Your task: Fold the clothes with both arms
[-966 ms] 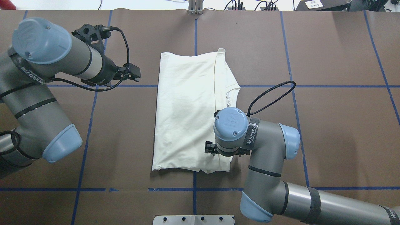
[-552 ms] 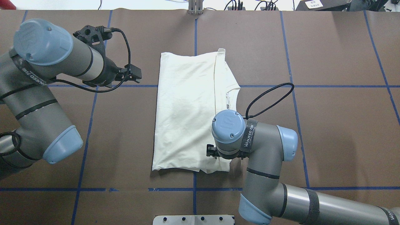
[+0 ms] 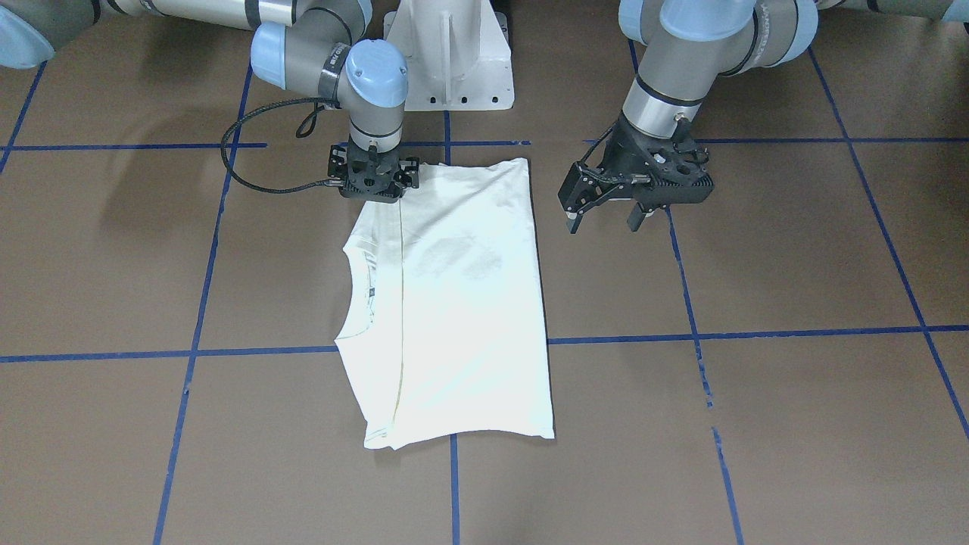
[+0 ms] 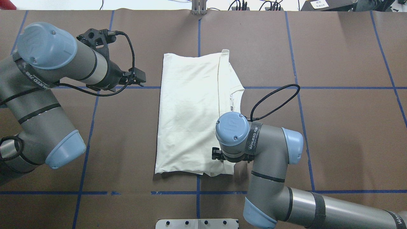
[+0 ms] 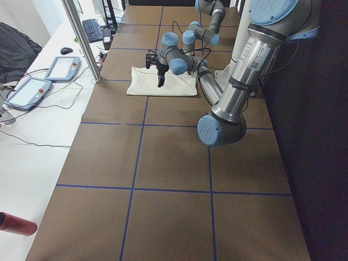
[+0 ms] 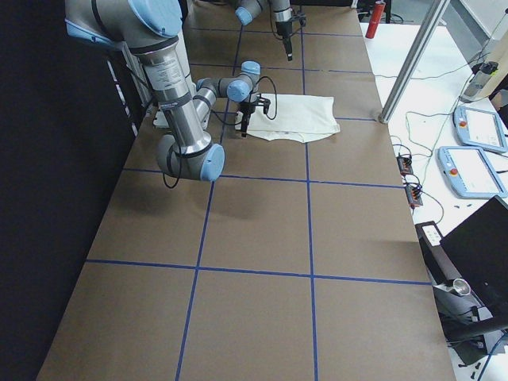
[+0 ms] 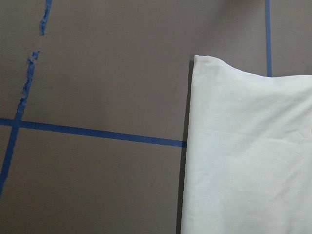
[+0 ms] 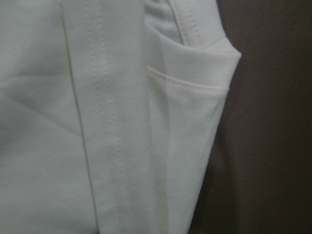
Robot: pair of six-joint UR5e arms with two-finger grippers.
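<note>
The cream-white T-shirt (image 4: pixel 190 111) lies flat mid-table, folded lengthwise into a long rectangle, plain side up. A faint dark print shows through it (image 3: pixel 462 261). My right gripper (image 3: pixel 371 198) points straight down onto the shirt's corner nearest the robot, on the collar side. Its fingers are hidden under the wrist, so I cannot tell their state. The right wrist view shows only hems and folded layers (image 8: pixel 122 122) from very close. My left gripper (image 3: pixel 603 219) is open and empty, hovering above bare table beside the shirt's other long edge (image 7: pixel 195 146), apart from it.
The brown table cover is marked with blue tape lines (image 4: pixel 318 87). The white pedestal base (image 3: pixel 447 60) stands at the robot's side. A metal bracket (image 4: pixel 198 8) sits at the far edge. A side table holds pendants (image 5: pixel 60 68) and a red bottle (image 5: pixel 16 223).
My left gripper has shifted slightly toward the shirt. My right wrist has edged a little over the shirt's near corner. The shirt has not moved.
</note>
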